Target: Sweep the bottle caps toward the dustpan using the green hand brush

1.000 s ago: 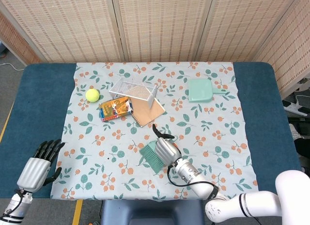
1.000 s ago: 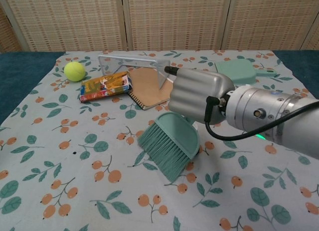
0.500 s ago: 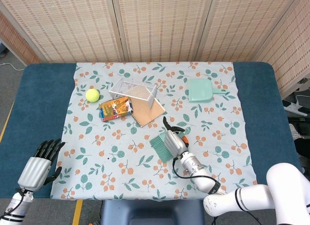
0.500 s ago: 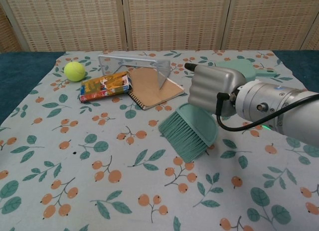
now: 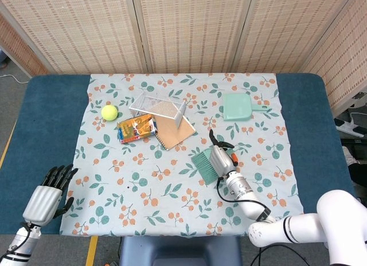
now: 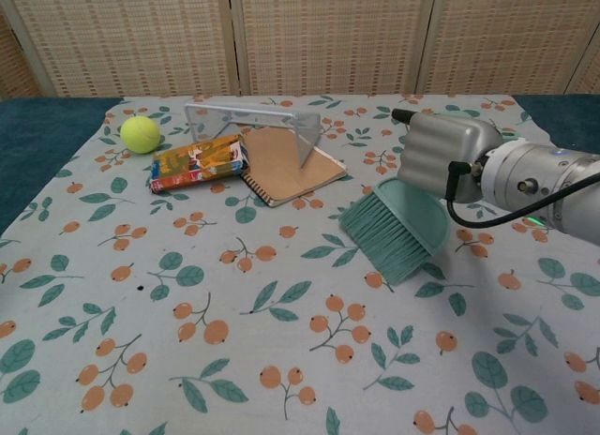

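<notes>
right robot hand grips green brush | bristles on cloth

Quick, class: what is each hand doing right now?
Left hand: open, holding nothing, fingers apart.
Right hand: closed on the green hand brush, holding it.

Path to dustpan: I see bare cloth between it and my brush.
Left side: notebook, wire basket crowd it.
</notes>
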